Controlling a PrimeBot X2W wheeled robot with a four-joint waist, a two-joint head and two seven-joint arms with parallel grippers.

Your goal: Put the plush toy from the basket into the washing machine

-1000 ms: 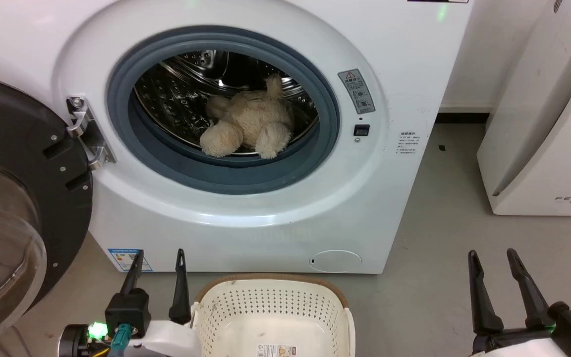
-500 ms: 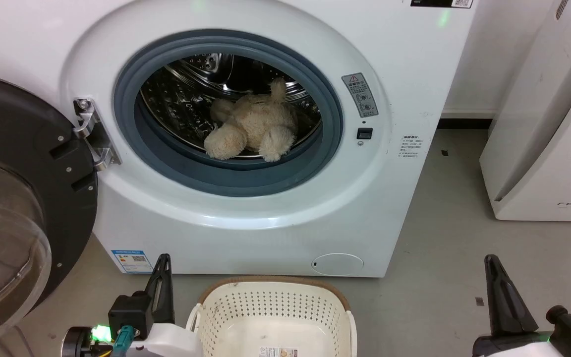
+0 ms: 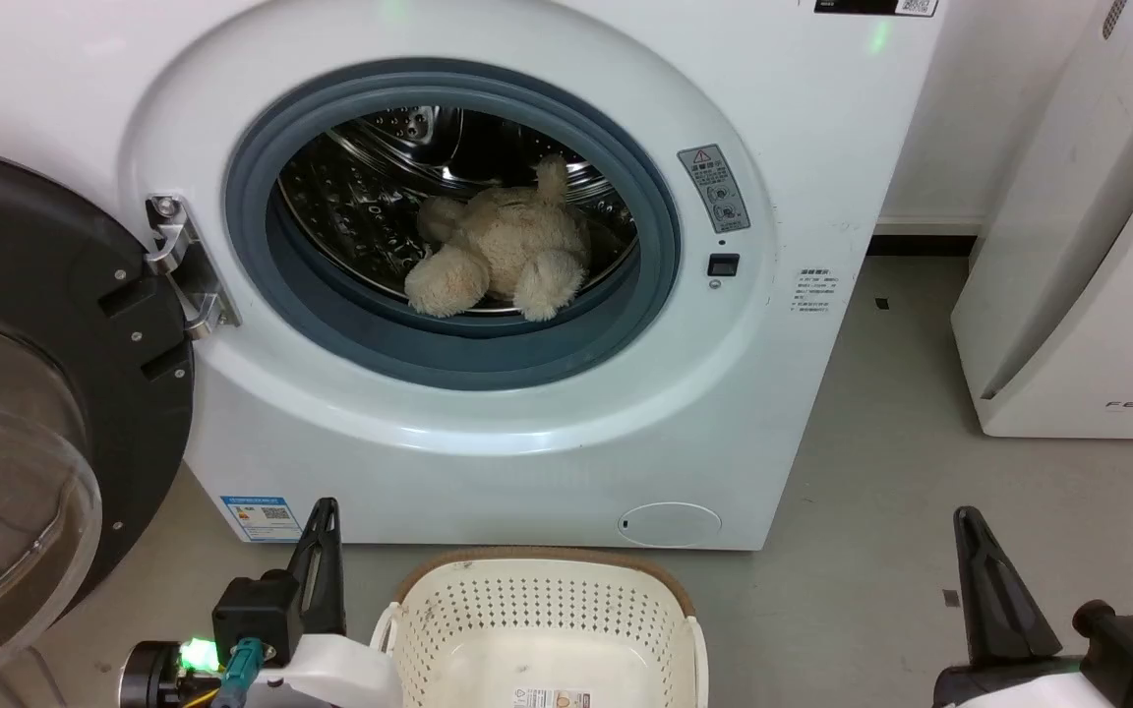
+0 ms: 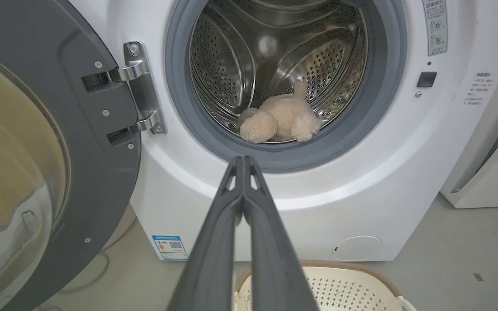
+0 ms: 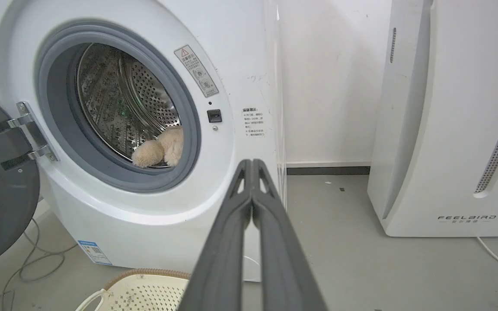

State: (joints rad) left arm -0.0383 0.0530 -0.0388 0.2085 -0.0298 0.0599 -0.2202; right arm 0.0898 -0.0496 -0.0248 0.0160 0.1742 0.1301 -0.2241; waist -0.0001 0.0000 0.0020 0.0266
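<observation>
Head view: plush toy [image 3: 498, 251] in washing machine [image 3: 527, 462]; wrist views: left pincer [image 4: 243, 160], right pincer [image 5: 252, 163] pinched together

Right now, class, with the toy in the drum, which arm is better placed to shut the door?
Left, probably: the left claw sits beside the open door on that side; the right claw lies beyond the basket, farther off.

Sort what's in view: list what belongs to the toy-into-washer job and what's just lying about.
Job: plush toy, lying in the drum; washing machine, door open; basket.
Lying about: white FEELAIRD appliance; white cable on the floor beside it.
</observation>
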